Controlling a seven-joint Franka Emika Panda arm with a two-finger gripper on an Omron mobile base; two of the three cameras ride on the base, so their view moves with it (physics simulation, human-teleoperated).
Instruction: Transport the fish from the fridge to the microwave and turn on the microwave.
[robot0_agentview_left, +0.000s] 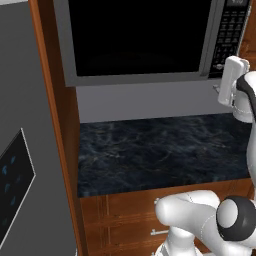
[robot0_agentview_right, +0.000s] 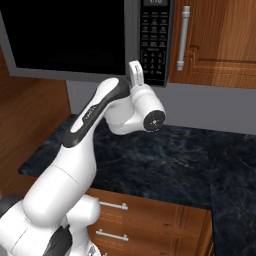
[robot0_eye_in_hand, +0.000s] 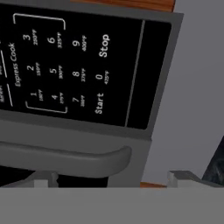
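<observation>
1. My gripper (robot0_eye_in_hand: 111, 177) sits raised just before the grey-framed microwave's (robot0_agentview_left: 140, 77) black keypad (robot0_eye_in_hand: 65, 65), aimed at its Start key (robot0_eye_in_hand: 99, 103).
2. My fingers stand apart, holding nothing.
3. The microwave door looks closed; I judge the fish is inside.

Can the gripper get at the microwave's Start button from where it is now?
Probably yes. The gripper is raised right at the microwave's keypad, and the hand view shows the Start button close ahead with nothing between it and the fingers.
</observation>
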